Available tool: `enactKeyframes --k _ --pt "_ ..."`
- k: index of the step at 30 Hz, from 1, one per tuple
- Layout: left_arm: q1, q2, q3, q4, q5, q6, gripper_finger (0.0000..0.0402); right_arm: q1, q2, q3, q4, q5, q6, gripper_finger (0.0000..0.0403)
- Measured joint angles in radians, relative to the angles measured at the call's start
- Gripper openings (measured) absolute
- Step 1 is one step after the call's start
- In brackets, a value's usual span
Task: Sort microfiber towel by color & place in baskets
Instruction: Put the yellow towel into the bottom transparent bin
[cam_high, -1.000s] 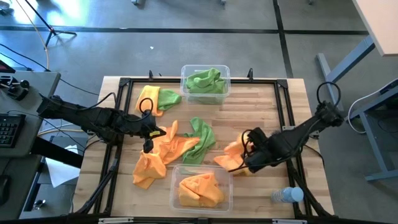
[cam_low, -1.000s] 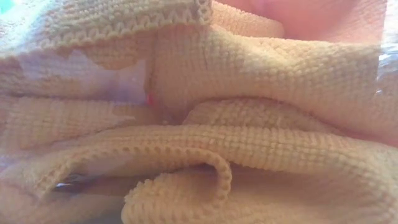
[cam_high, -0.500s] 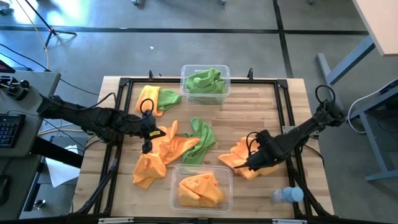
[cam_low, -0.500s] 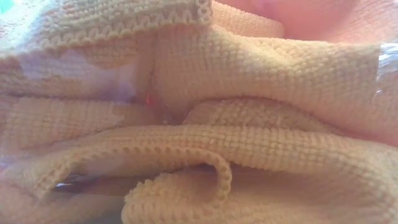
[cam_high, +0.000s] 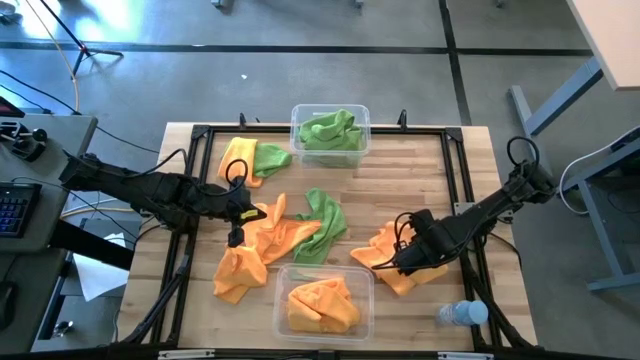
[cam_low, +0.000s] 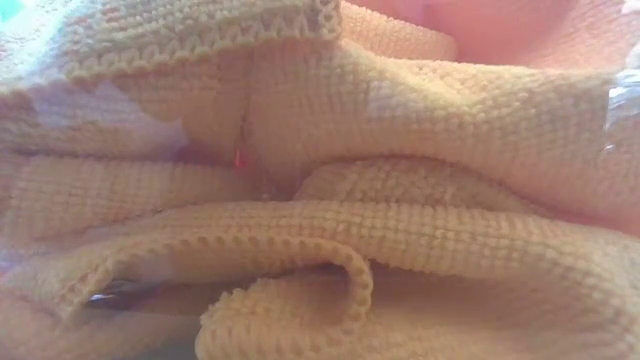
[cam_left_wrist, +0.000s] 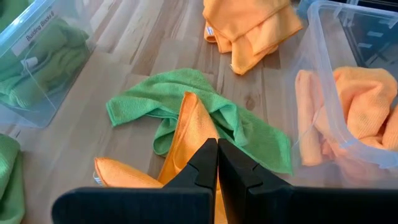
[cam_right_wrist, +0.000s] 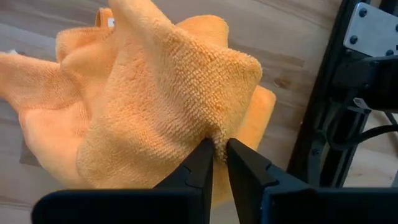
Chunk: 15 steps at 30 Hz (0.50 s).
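Orange and lime green towels lie scattered on the wooden table. My left gripper (cam_high: 238, 232) (cam_left_wrist: 217, 155) stands over the orange towel (cam_high: 270, 235) at the table's left middle, shut and empty, beside a green towel (cam_high: 322, 225) (cam_left_wrist: 186, 99). My right gripper (cam_high: 402, 262) (cam_right_wrist: 217, 149) is near the right edge, shut on another orange towel (cam_high: 385, 258) (cam_right_wrist: 149, 93). The far basket (cam_high: 297, 140) holds green towels. The near basket (cam_high: 280, 320) holds orange ones, and they fill the low view (cam_low: 320, 200). My left gripper is held shut and empty above the orange towel (cam_left_wrist: 194, 121), coming from above and slanting; the towel lies on the table below the fingertips. My right gripper pinches a bunched fold of the other orange towel (cam_right_wrist: 219, 127) between its fingers. The cloth stands up in a peak at the fingers, and its lower folds (cam_right_wrist: 50, 124) rest on the table.
A yellow-orange towel and a green one (cam_high: 252, 158) lie by the far left corner, and another orange towel (cam_high: 238, 278) sits near the near basket. A small clear bottle (cam_high: 460, 313) lies at the near right corner. A black frame (cam_high: 462, 170) borders the table.
My right gripper has drawn back a little toward the table's right edge with its orange towel. The towel now shows more widely beside the gripper than before. My left arm has kept still.
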Motion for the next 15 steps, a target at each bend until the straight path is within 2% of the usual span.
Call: enactKeyframes --k 5,10,13,15 --pt "0.0 0.0 0.0 0.0 0.0 0.04 0.0 0.0 0.0 0.0 0.017 0.026 0.016 0.0043" --pt "0.0 0.0 0.0 0.0 0.0 0.052 0.0 0.001 0.0 0.0 0.04 0.026 0.016 0.0006" --pt "0.0 0.0 0.0 0.0 0.0 0.052 0.0 0.016 0.0 0.002 0.052 0.037 0.04 0.0004" --pt "0.0 0.0 0.0 0.0 0.0 0.052 0.0 0.042 0.001 0.021 0.051 0.081 0.073 0.0002"
